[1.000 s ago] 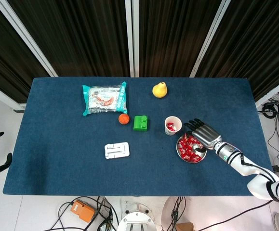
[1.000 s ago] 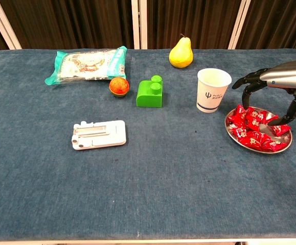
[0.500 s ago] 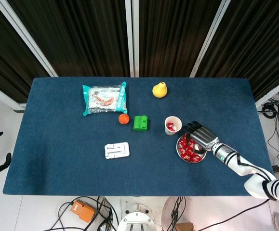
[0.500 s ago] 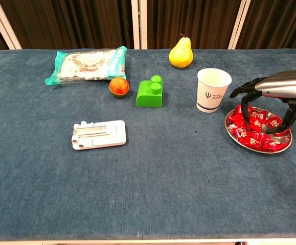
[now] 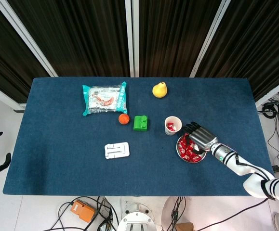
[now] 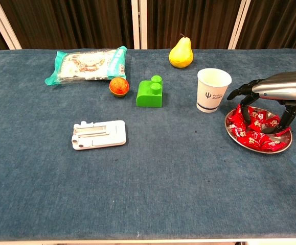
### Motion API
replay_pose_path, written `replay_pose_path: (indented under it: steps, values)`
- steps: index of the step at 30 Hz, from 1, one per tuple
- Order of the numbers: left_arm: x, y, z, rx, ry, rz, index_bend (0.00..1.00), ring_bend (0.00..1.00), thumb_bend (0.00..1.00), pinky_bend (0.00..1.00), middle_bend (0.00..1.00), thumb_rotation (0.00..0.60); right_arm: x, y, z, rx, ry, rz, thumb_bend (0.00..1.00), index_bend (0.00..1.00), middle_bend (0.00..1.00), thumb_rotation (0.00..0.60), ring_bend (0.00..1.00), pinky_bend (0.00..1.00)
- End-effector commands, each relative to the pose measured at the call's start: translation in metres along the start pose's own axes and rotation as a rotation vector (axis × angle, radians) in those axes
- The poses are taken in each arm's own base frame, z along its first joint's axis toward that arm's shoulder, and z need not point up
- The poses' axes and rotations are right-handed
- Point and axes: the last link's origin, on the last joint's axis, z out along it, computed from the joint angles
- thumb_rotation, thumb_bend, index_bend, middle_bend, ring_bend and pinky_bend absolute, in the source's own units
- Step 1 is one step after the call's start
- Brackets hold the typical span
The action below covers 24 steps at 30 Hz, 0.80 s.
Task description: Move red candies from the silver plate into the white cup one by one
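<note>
Chest view shows the right hand [image 6: 270,97] spread, fingertips down among red candies [image 6: 250,133] on the silver plate [image 6: 263,148]. Best pinch a single wrapper, lift clear, then cross to the white cup [image 6: 213,90] just beside the plate.

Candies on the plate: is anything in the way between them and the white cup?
Nothing visible is. The cup stands right beside the plate, with bare table between them, and the right hand is over the candies.

Blue table [image 6: 188,184]: snack bag [image 6: 86,64], pear [image 6: 181,52], orange ball [image 6: 119,86], green block [image 6: 150,93], white cup [image 6: 213,90], silver plate [image 6: 240,138], white stand [image 6: 98,134].
</note>
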Motion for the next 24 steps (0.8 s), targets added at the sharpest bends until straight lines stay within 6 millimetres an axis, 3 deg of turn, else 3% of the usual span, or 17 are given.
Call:
replay_pose_path:
  steps: [1, 16, 24]
  values:
    - [0.0, 0.0, 0.0, 0.0, 0.0, -0.001, 0.16, 0.0, 0.35, 0.0, 0.0, 0.6, 0.0002, 0.0009, -0.0001, -0.004, -0.002, -0.002, 0.47, 0.52, 0.11, 0.6, 0.06, 0.01]
    - [0.0006, -0.0008, 0.0004, 0.008, 0.003, -0.006, 0.16, 0.0, 0.35, 0.0, 0.0, 0.6, -0.0027, 0.0016, 0.003, -0.006, -0.018, -0.02, 0.47, 0.54, 0.11, 0.6, 0.06, 0.01]
    - [0.0009, -0.0011, 0.0009, 0.01, 0.005, -0.008, 0.16, 0.0, 0.35, 0.0, 0.0, 0.6, -0.0032, 0.0029, 0.0022, -0.009, -0.022, -0.017, 0.58, 0.64, 0.11, 0.6, 0.06, 0.01]
